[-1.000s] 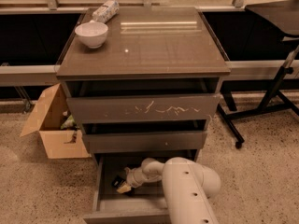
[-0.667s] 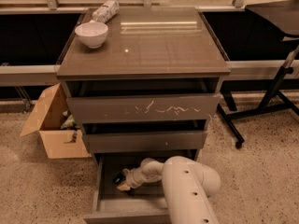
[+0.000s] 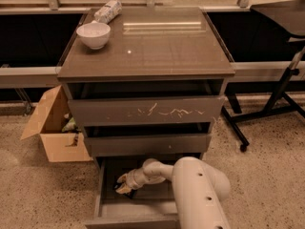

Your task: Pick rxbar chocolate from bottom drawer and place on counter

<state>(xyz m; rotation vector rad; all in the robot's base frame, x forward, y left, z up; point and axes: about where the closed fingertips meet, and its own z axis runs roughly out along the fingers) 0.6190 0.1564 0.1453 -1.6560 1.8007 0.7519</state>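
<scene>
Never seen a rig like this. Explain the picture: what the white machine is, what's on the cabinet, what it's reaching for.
One camera looks down at a three-drawer cabinet from the front. The big white shape is a robot arm. Its gripper is inside the open bottom drawer, right at a small dark wrapper, likely the snack bar it should fetch. Whether that is gripped, I cannot tell. On the counter stand a white bowl and a white-grey packet. A cardboard box sits on the floor beside the cabinet.
</scene>
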